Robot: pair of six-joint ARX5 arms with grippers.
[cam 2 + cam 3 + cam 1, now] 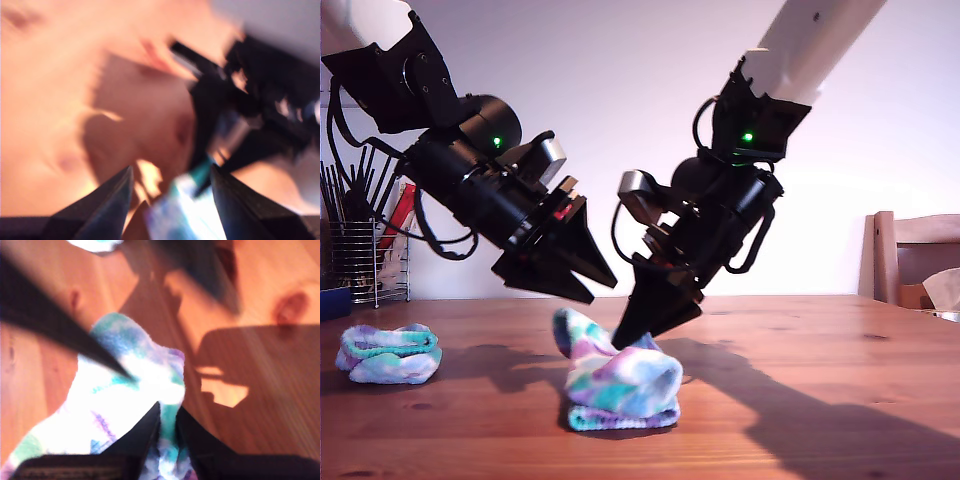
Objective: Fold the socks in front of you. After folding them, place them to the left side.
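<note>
One tie-dyed teal, purple and white sock (388,353) lies rolled up on the wooden table (820,390) at the exterior view's left. The other sock (618,385) sits folded mid-table with one end sticking up. My second gripper (623,338) comes down from the exterior view's right, and its fingers are shut on that sock (125,405), pinching a strip of fabric (167,415). My first gripper (603,290) hovers just above the same sock from the exterior view's left. It is open (171,170) in the blurred first wrist view, with the sock (185,212) below its fingers.
A wire rack (360,255) with dark utensils and a blue item (332,302) stand at the exterior view's far left. At that view's right edge there are a wooden chair (915,255) and something white (942,288). The arms' shadows fall across the table.
</note>
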